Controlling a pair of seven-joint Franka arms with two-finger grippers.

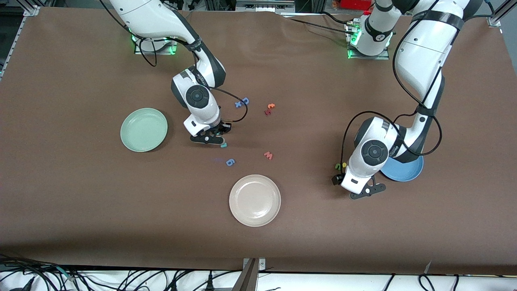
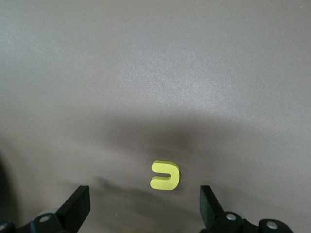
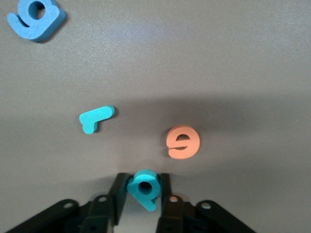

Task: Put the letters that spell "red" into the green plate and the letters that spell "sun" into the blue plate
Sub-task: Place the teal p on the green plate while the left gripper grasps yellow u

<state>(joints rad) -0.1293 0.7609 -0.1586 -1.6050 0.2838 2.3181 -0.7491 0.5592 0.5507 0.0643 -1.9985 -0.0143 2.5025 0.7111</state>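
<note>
Starting big: the brown counter (image 1: 80, 194) carries the green plate (image 1: 143, 129) toward the right arm's end, a cream plate (image 1: 255, 200) nearest the front camera, and the blue plate (image 1: 404, 169) toward the left arm's end, partly under the left arm. Right pincer (image 3: 144, 194) is down beside the green plate, closing on the teal d (image 3: 145, 188), with the teal r (image 3: 95, 119) and orange e (image 3: 183, 141) lying close by. Left pincer (image 2: 144, 208) hangs with fingers apart over the yellow u (image 2: 165, 175), beside the blue plate.
</note>
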